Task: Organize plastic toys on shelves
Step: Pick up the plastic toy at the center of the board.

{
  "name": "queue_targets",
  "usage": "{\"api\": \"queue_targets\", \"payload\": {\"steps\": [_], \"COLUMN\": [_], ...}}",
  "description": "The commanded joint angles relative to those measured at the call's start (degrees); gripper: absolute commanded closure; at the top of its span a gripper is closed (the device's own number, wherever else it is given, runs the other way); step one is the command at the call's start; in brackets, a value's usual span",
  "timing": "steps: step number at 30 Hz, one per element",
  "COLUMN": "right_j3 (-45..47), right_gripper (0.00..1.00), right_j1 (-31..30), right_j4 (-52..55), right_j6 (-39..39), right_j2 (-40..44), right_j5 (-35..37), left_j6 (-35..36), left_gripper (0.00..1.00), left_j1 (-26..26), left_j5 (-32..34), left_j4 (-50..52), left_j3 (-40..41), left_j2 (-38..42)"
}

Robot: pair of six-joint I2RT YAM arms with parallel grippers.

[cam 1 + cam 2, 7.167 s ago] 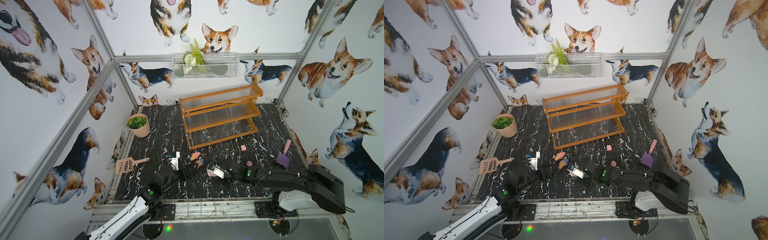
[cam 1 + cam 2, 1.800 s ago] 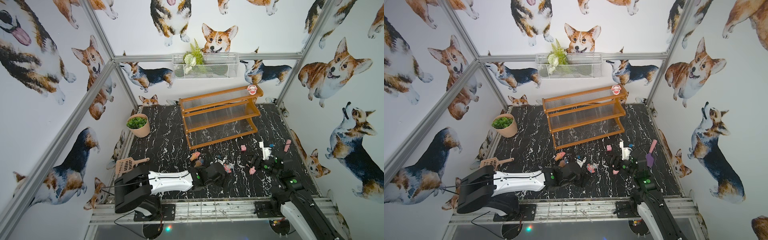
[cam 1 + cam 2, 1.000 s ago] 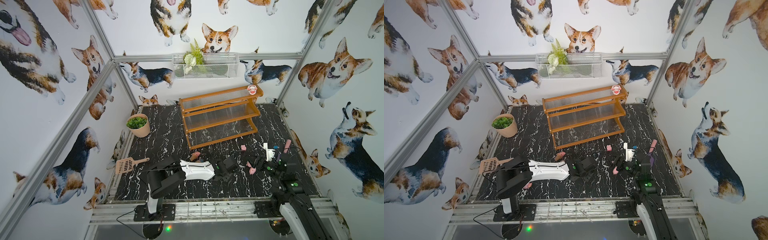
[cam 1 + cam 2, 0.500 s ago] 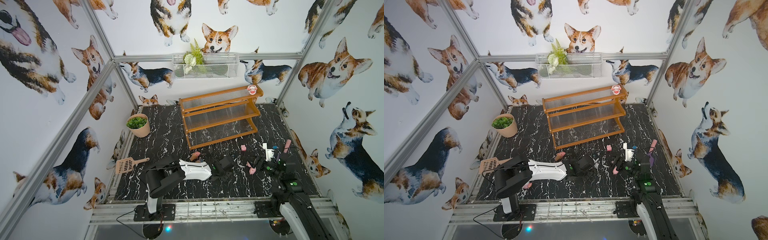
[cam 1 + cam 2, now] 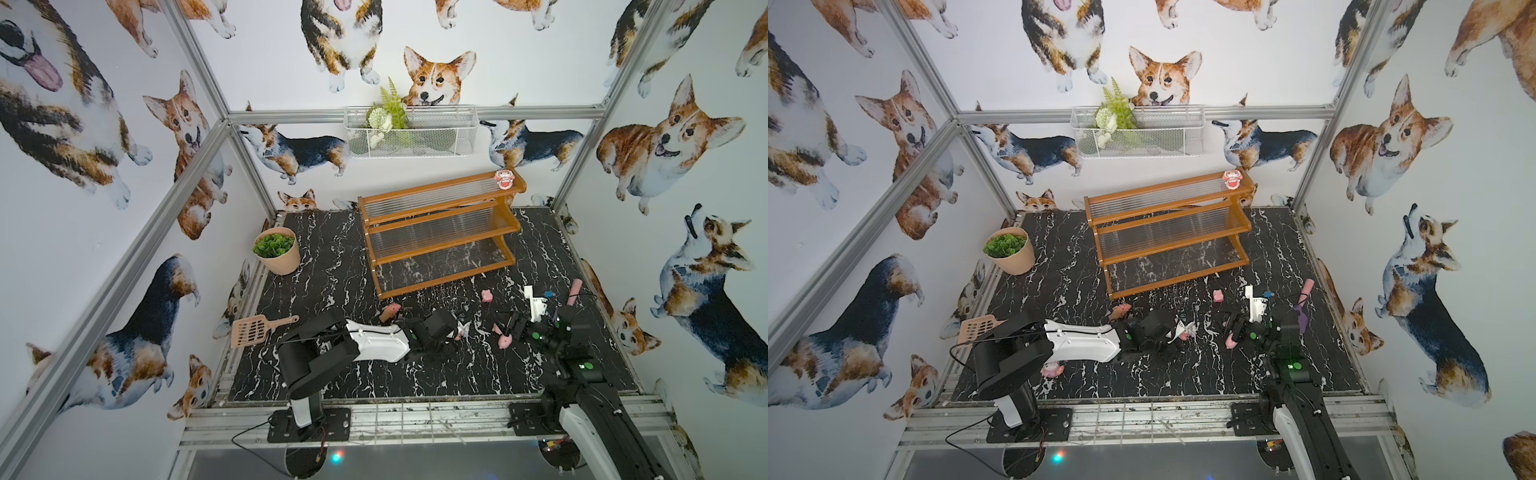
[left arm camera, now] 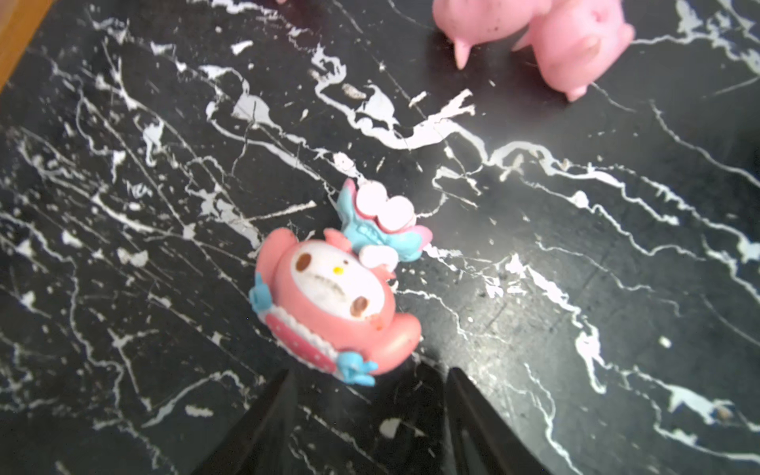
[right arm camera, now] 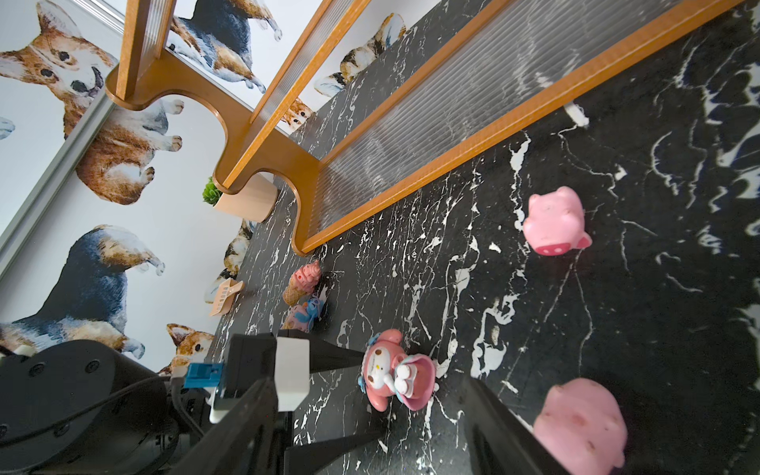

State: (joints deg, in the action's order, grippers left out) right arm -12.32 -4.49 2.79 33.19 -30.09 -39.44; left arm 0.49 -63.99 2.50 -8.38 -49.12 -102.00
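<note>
Left claw [image 6: 368,382] spread, pinching nothing; right claw [image 7: 366,382] likewise spread and bare. Shelves [image 5: 444,279] at 12 o'clock on worktop [image 5: 332,257], one doll [image 5: 504,180] upright on top tier's 3 o'clock end. Second doll [image 6: 329,300] (pink hood, white face) on worktop at 6 o'clock of shelves, just ahead of left claw's tips; pink pig [image 5: 503,341] at its 3 o'clock, near right claw.

The desk [image 5: 332,270] is black with white marble veining, and the walls [image 5: 270,62] are white, printed with tan, black and white corgis. The shelves [image 5: 440,226] have an orange-brown frame and clear ribbed panels. The doll figurine [image 6: 329,304] is pink with a white face, brown eyes, a yellow nose and blue bows; the pig [image 7: 555,222] is plain pink, the ice-cream cone [image 7: 302,281] pink over tan.
</note>
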Motion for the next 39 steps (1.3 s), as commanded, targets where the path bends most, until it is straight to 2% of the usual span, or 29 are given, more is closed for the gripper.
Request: {"api": "queue_targets", "payload": {"steps": [1,3,7,10,16,22,26,31,34,36,39], "right_j3": [0.3,0.4,0.5,0.6,0.7,0.7,0.7,0.9,2.3,3.1,1.8], "right_gripper": [0.25,0.25,0.25,0.25,0.25,0.25,0.25,0.25,0.25,0.25,0.22], "right_j1": [0.0,0.0,0.0,0.0,0.0,0.0,0.0,-0.1,-0.5,-3.9,-16.4], "right_j4": [-3.4,-3.6,-3.8,-4.2,-4.6,-4.7,-5.0,-5.8,-11.2,-15.5,-15.1], "right_j6": [0.7,0.9,1.0,1.2,1.3,1.2,1.3,1.4,3.0,2.7,-5.3], "right_j2": [-0.1,0.1,0.3,0.3,0.1,0.2,-0.1,0.0,0.2,0.6,1.4], "right_j5": [-1.2,-1.4,-1.6,-1.7,-2.0,-1.9,-2.1,-3.2,-6.3,-5.9,-0.1], "left_j6": [9.0,11.0,14.7,16.9,17.7,15.7,14.8,14.7,15.3,16.0,17.0], "left_gripper": [0.27,0.22,0.21,0.21,0.25,0.37,0.52,0.56,0.58,0.58,0.58], "left_j1": [0.7,1.8,3.9,4.5,6.0,7.7,8.3,8.4,8.5,8.5,8.5], "left_j5": [0.6,-1.2,-6.3,-9.9,-15.5,-19.2,-21.0,-21.8,-22.0,-22.0,-22.0], "left_j4": [-2.7,-3.6,-6.3,-7.1,-5.8,-6.8,-8.1,-10.0,-10.1,-9.9,-8.9], "left_j3": [1.5,1.3,1.1,0.9,-4.8,-3.5,-1.4,2.9,6.0,8.8,12.4], "left_j2": [-0.3,-0.8,-2.3,-3.8,-7.3,-6.7,-5.0,-0.7,4.7,9.7,16.4]}}
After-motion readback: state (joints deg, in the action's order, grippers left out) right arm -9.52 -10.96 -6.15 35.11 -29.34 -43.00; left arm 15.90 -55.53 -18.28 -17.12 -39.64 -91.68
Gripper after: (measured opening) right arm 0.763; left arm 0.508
